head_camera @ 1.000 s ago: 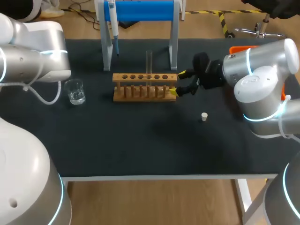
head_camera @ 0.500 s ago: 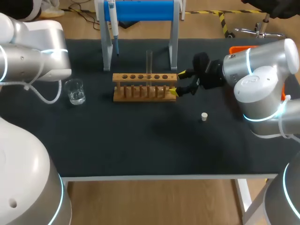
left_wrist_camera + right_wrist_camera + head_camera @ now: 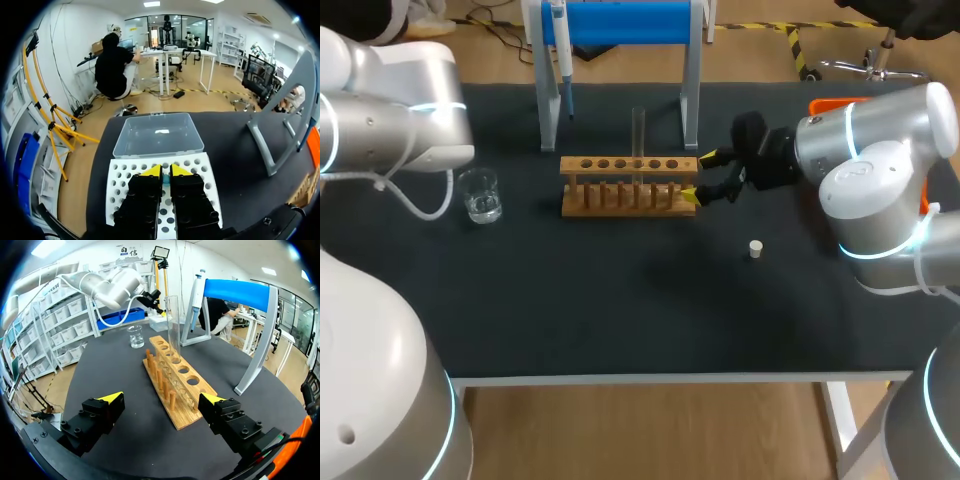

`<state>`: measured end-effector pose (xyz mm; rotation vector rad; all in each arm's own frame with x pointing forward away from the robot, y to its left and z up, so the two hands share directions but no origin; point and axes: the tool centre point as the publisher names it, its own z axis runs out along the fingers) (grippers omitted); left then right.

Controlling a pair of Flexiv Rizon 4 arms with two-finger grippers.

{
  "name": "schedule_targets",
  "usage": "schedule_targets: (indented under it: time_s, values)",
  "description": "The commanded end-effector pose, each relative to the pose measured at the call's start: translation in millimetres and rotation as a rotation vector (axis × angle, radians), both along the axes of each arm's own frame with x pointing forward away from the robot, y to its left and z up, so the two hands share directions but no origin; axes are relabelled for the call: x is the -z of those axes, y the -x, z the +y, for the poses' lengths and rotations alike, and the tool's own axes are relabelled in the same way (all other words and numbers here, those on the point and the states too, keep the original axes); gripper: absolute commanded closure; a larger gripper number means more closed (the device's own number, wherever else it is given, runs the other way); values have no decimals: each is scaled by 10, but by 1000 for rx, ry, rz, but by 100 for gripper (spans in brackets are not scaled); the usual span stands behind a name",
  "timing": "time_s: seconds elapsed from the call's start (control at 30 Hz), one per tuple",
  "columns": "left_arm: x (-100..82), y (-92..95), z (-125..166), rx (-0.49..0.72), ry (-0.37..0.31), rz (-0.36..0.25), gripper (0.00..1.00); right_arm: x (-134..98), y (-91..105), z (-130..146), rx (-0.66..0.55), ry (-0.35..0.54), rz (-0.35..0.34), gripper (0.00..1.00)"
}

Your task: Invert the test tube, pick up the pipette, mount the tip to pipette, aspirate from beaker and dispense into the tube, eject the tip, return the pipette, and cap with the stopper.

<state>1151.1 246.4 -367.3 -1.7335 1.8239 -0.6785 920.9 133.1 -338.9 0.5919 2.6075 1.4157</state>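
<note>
Nearest us on the dark worktop (image 3: 620, 300), the small white stopper (image 3: 755, 248) lies alone, toward the right. Behind it stands the wooden rack (image 3: 630, 186), long side facing us. Our right gripper (image 3: 698, 176) sits at the rack's right end, its fingers spread wide. From its wrist, the rack's near end lies ahead between the two fingers, apart from both. The glass tube (image 3: 639, 130) stands upright in one of the rack's middle holes. Left of the rack, well apart, is the beaker (image 3: 480, 195), close under our left arm (image 3: 390, 120). Farthest back, the pipette (image 3: 560, 45) hangs on the left side of the blue-topped stand (image 3: 692, 90), just behind the rack. Our left gripper (image 3: 161, 171) does not show from the head view. Its wrist view shows it above a white tip tray (image 3: 120, 190) full of holes, fingers drawn together with only a sliver between, holding nothing that we can make out. A clear box (image 3: 157, 135) lies just beyond the tray.
</note>
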Motion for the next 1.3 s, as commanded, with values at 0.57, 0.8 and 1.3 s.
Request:
schedule_targets:
  time_s: [0.57, 0.8, 1.3]
  values:
    - [-95, 4, 48, -7, -5, -8, 100, -9, -5, -13, -4, 1, 3, 0]
    - [-183, 32, 52, -9, -15, -21, 100, -9, -5, -13, -4, 1, 3, 0]
    - [-391, 55, 22, -6, -40, -51, 100, -9, -5, -13, -4, 1, 3, 0]
